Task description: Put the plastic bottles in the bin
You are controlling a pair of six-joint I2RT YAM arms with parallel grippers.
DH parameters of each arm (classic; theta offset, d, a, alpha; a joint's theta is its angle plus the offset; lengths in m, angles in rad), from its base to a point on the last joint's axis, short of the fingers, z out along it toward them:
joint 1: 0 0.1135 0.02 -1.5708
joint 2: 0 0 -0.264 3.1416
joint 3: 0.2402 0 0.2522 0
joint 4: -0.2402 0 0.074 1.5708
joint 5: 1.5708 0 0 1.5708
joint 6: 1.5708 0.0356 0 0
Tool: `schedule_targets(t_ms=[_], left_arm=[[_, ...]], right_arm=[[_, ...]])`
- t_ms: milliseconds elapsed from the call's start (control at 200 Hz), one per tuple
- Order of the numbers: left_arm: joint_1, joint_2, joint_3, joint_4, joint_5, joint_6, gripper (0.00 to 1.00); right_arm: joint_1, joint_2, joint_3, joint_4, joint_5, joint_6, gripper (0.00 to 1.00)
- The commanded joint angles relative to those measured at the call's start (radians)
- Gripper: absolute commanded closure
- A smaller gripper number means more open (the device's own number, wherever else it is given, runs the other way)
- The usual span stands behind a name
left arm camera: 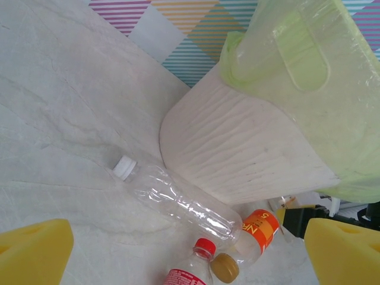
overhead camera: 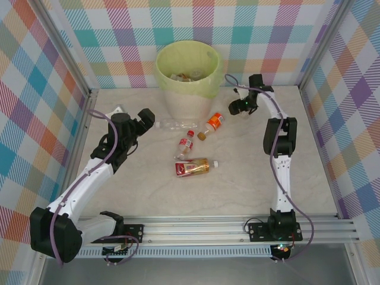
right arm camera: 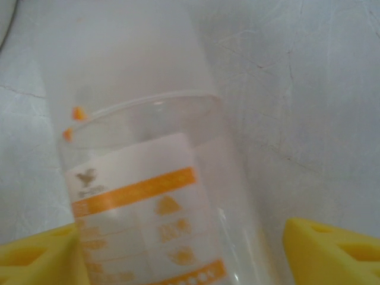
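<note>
Right pincer straddles a clear bottle, with 1 yellow pad on each flank. A sliver of table shows beside the far pad, so I cannot tell whether it is clamping. Left pincer is spread wide and holds nothing, hanging at 9 o'clock from a white-capped bottle.

From above, the bin stands at 12 o'clock on the table, with some bottles already inside. 4 loose ones cluster at 6 o'clock from it:
- the white-capped bottle, nearest its foot
- an orange-labelled bottle, at 3 o'clock from that
- a red-capped bottle, below them
- a larger red-and-gold bottle, at 6 o'clock of the group

The right pincer works at 4 o'clock from the bin. Its bottle may be the orange-labelled one seen from another side; I cannot tell.

The bottles look empty, so they are likely very light, thin-walled and easily dented. Being smooth and round, they would probably slip or roll under a glancing touch. A hold across the middle of the body, over the label, seems soundest, with only a gentle squeeze.

The straddled bottle wears a white label with orange bands and small orange pictograms, its print too blurred to read. The orange label shows "NR" and a 5. Other labels are too small to read.
</note>
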Motion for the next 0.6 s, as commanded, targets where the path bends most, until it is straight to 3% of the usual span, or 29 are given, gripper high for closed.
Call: schedule_targets(t_ms=[0,265,490,595], left_arm=[[0.012,-0.004,-0.019,0.025,0.013,-0.015,0.00],[0.022,-0.005,-0.030,0.031,0.020,-0.026,0.00],[0.031,0.015,-0.026,0.022,0.039,-0.035,0.00],[0.032,0.035,-0.026,0.020,0.051,-0.047,0.00]], right_arm=[[0.005,0.010,0.022,-0.026,0.058,0.038,0.28],[0.006,-0.054,-0.033,0.014,0.098,0.098,0.40],[0.006,-0.292,-0.342,0.248,0.112,0.189,0.43],[0.006,-0.432,-0.520,0.338,0.049,0.275,0.46]])
